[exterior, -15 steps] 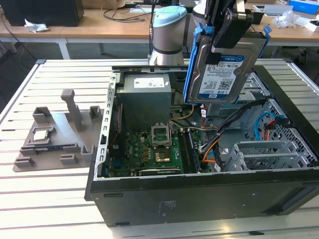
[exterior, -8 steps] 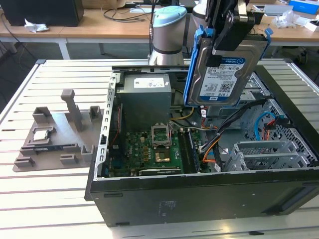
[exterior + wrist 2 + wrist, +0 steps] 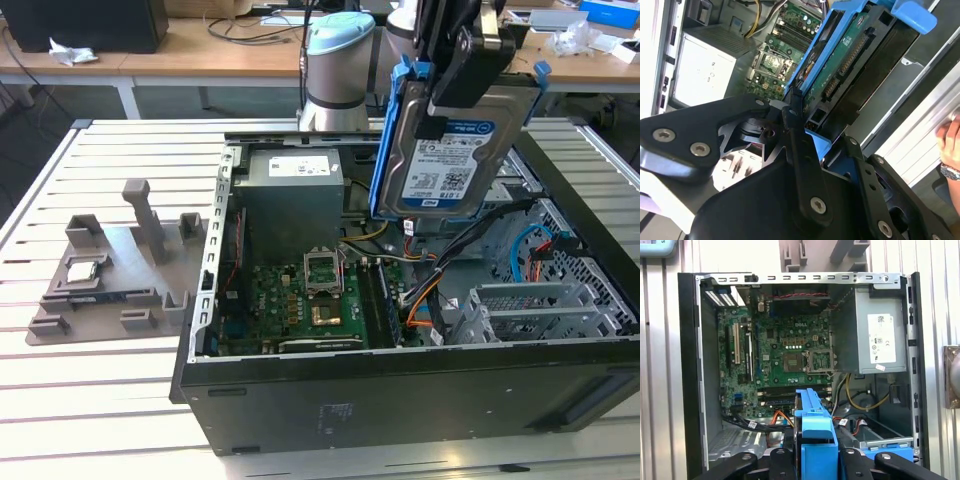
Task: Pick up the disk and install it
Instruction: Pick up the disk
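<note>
Though partly cut off, the end effector (image 3: 455, 95) clamps the disk (image 3: 450, 165) aloft

Lab: slatted workbench (image 3: 100, 420), cable-strewn desks (image 3: 180, 60).

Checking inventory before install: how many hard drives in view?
1. The disk, in blue rails, is clamped in the gripper above the open computer case. More could be hidden in the drive cage on the exterior view's right.
</note>
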{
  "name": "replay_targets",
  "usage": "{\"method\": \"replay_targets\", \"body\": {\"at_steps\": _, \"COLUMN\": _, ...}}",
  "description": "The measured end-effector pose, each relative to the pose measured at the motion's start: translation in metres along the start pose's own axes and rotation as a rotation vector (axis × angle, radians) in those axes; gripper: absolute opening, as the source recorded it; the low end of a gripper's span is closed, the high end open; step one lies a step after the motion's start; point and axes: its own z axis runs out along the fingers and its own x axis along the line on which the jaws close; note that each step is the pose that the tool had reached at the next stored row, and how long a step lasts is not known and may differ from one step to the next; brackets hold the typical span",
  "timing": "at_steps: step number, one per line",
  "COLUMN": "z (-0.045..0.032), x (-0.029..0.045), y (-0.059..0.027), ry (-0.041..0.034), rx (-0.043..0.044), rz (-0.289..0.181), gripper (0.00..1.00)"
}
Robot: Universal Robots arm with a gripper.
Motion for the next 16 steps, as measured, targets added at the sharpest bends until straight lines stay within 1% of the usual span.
{"method": "replay_targets", "body": {"at_steps": 9, "z": 0.0006, "x": 0.0065, "y": -0.0004, "ry": 0.0041, "rx": 0.0003, "rz": 0.0, "gripper": 0.36}}
{"method": "replay_targets", "body": {"at_steps": 10, "z": 0.0006, "x": 0.0076, "y": -0.0004, "ry": 0.0046, "rx": 0.0003, "rz": 0.0, "gripper": 0.36}}
{"method": "replay_targets", "body": {"at_steps": 11, "z": 0.0008, "x": 0.011, "y": -0.0007, "ry": 0.005, "rx": 0.0003, "rz": 0.0, "gripper": 0.36}}
{"method": "replay_targets", "body": {"at_steps": 14, "z": 0.0011, "x": 0.0159, "y": -0.0012, "ry": 0.0052, "rx": 0.0001, "rz": -0.004, "gripper": 0.36}}
{"method": "replay_targets", "body": {"at_steps": 16, "z": 0.0016, "x": 0.0173, "y": -0.0012, "ry": 0.007, "rx": -0.0005, "rz": -0.012, "gripper": 0.36}}
